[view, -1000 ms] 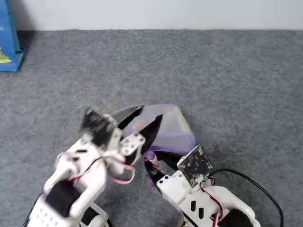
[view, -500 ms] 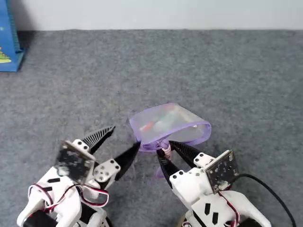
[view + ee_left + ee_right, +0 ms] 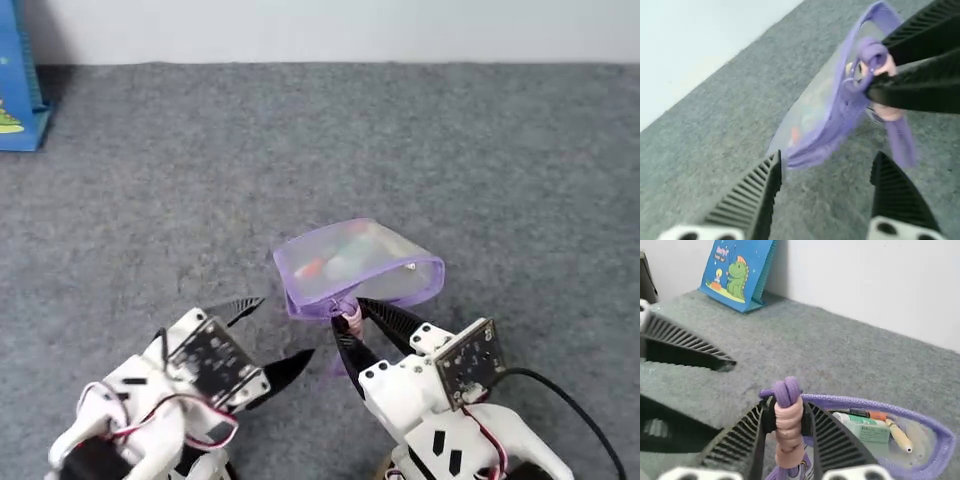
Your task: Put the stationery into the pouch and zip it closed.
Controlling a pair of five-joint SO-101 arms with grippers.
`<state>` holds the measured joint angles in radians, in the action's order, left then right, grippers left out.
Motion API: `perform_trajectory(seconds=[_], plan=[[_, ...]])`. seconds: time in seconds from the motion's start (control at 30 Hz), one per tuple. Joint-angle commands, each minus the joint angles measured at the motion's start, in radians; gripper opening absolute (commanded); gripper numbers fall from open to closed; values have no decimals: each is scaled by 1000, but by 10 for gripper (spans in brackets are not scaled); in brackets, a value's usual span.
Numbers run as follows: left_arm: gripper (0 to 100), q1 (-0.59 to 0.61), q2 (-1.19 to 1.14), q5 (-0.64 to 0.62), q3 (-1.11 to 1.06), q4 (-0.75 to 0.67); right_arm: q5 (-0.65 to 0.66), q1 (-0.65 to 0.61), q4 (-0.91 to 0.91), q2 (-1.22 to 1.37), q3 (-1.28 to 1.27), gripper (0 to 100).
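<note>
High view: one translucent purple pouch [image 3: 355,262] lies on the grey worktop [image 3: 500,150] just below the frame's centre, with two arms at the bottom edge. The right gripper [image 3: 350,316], at lower centre, is clamped tight on the pink-and-purple zipper pull [image 3: 347,323] at the pouch's near edge. The left gripper [image 3: 268,335], at lower left, has its two fingers spread wide and holds nothing; it sits near the pouch without touching it. Right wrist view shows three stationery pieces inside the pouch: one dark pen [image 3: 860,414] with an orange end, one green-and-white block [image 3: 863,430] and one pale wooden stick [image 3: 897,436]. One blue dinosaur-printed bag [image 3: 15,95] stands at the upper left edge of the high view.
</note>
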<state>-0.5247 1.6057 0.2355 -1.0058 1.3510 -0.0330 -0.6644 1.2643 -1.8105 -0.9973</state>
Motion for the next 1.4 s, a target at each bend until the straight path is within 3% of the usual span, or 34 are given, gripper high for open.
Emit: perform_trajectory(seconds=[0.0, 0.2, 0.37, 0.57, 0.73, 0.83, 1.37], plan=[[280, 2, 0, 17, -81, -117, 35, 8, 65, -4, 92, 7], [276, -3, 6, 49, -179, -242, 48, 10, 136, -4, 143, 7], [193, -48, 6, 49, -197, -315, 48, 10, 148, -4, 143, 7], [106, -183, 8, 49, -203, -322, 48, 10, 148, -4, 143, 7], [10, -196, 8, 54, -203, -322, 48, 10, 148, -4, 143, 7], [13, -196, 6, 52, -203, -318, 49, 22, 148, -4, 143, 7], [10, -193, 6, 49, -203, -207, 242, 622, 136, -4, 140, 7]])
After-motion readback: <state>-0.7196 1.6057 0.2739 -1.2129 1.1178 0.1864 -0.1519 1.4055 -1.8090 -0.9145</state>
